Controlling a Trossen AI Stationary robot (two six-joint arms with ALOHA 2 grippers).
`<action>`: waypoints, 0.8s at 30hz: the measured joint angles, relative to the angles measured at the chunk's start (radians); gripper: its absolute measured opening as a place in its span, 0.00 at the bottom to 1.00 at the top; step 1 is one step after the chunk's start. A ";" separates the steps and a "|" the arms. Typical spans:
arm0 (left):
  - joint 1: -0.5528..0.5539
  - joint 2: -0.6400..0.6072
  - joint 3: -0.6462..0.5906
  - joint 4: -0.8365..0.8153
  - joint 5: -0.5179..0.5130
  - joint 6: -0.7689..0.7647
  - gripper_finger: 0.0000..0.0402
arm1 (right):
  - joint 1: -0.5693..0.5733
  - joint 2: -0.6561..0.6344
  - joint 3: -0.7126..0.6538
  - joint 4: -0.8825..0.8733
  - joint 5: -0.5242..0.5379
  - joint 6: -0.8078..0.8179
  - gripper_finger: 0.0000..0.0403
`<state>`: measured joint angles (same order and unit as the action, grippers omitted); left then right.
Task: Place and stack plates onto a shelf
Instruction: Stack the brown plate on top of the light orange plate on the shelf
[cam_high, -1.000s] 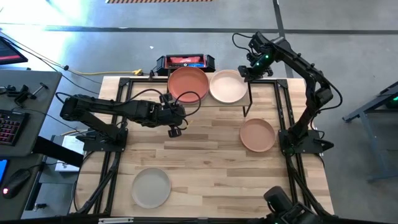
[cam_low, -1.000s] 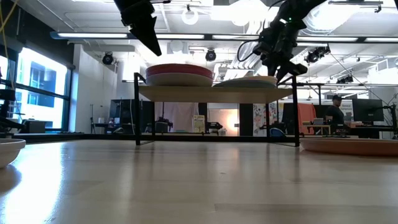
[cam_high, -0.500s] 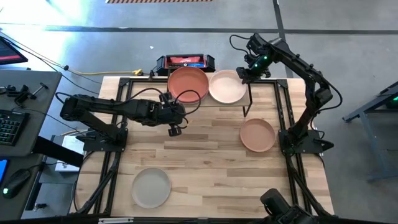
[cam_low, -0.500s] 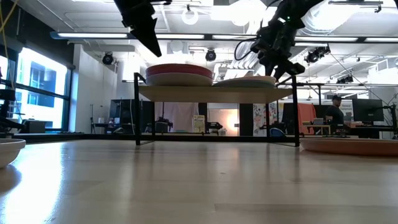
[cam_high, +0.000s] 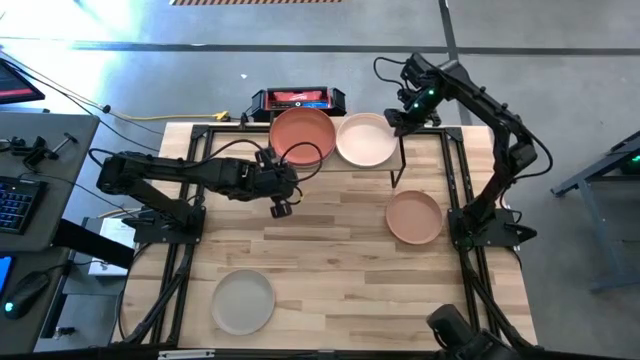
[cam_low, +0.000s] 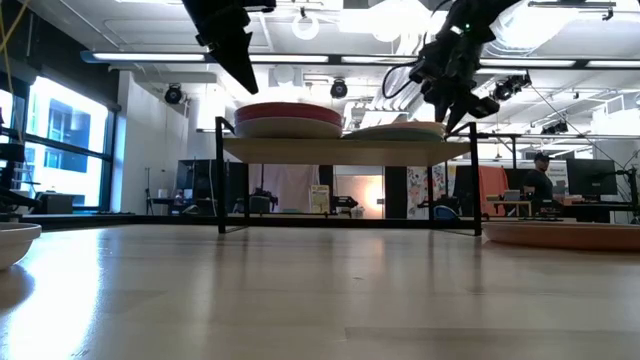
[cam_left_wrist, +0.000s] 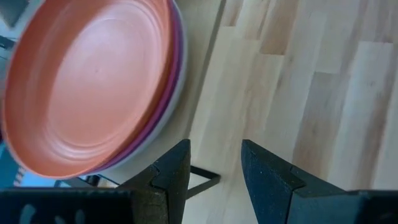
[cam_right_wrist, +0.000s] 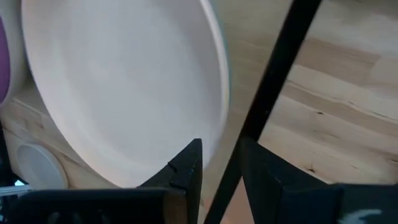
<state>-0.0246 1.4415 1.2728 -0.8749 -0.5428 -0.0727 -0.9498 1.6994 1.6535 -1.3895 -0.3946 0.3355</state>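
Shelf: low light-wood board on thin black legs, at the far edge of the table. It carries two stacks side by side. Left stack, terracotta plate on top; the left wrist view shows a purple rim and a pale one under it. Right stack, peach plate on top, with a pale teal edge below it in the right wrist view. Two plates are still on the table: tan plate at the right, near the right arm's base, and off-white plate at the near left. All are round, shallow and matte.

Left gripper hovers over bare table just near-left of the shelf, fingers apart, empty. Right gripper sits above the shelf's far right corner, beside the peach plate, jaws slightly apart, holding nothing.

Versus a second ago: plates and left arm unchanged; right gripper swung slightly left, then came back right.
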 joint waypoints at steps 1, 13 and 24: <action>0.000 0.000 0.000 -0.001 0.013 -0.005 0.33 | -0.001 -0.008 0.000 0.001 0.001 0.000 0.22; 0.000 0.000 0.000 -0.171 0.126 -0.153 0.33 | 0.064 -0.157 0.000 -0.102 -0.005 0.004 0.22; -0.003 0.000 0.000 -0.261 0.226 -0.302 0.33 | 0.383 -0.216 0.001 -0.166 0.136 0.098 0.22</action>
<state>-0.0273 1.4418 1.2732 -1.1358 -0.3168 -0.3745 -0.5670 1.4837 1.6543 -1.5551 -0.2584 0.4340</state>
